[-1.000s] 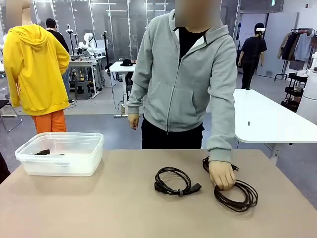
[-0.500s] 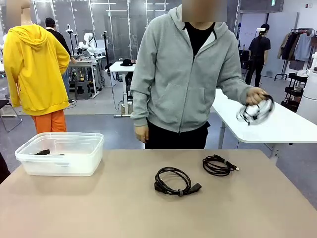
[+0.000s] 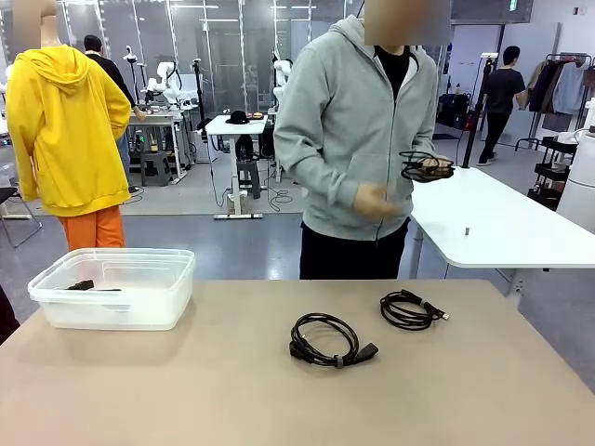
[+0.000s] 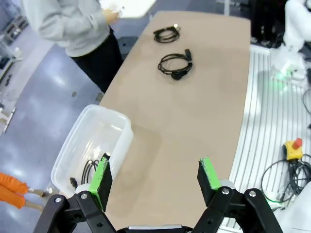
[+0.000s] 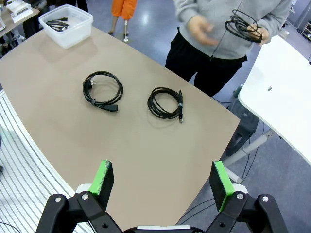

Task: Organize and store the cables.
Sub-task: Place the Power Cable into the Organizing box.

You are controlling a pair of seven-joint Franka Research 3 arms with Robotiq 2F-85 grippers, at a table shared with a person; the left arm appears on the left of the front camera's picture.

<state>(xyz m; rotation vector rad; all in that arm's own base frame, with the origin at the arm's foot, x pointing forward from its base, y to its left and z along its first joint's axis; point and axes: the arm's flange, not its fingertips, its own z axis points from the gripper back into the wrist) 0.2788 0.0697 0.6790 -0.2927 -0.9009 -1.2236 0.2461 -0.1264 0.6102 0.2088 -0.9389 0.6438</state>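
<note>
Two coiled black cables lie on the tan table [image 3: 186, 390]: a thicker one with a chunky plug [image 3: 328, 340] [image 4: 175, 64] [image 5: 102, 90] near the middle, and a thinner one [image 3: 407, 309] [image 4: 166, 34] [image 5: 165, 103] farther right. The person in a grey hoodie holds a third coil [image 3: 423, 165] [image 5: 244, 28] at chest height in one hand. A clear plastic bin [image 3: 116, 288] [image 4: 92, 148] [image 5: 66, 24] at the table's left has a cable inside. My left gripper [image 4: 155, 179] hangs open high above the bin's side. High over the near table edge, my right gripper [image 5: 159, 180] is open and holds nothing.
A white table [image 3: 502, 223] stands behind the person at the right. A mannequin in a yellow hoodie [image 3: 65, 130] stands far left, beyond the bin. A red stop button [image 4: 293, 147] and loose floor wiring lie beside the table on the robot's side.
The person lifted the big coil off the table's right side, swung it out right, and now holds it at chest height. The person has also stepped to the right.
</note>
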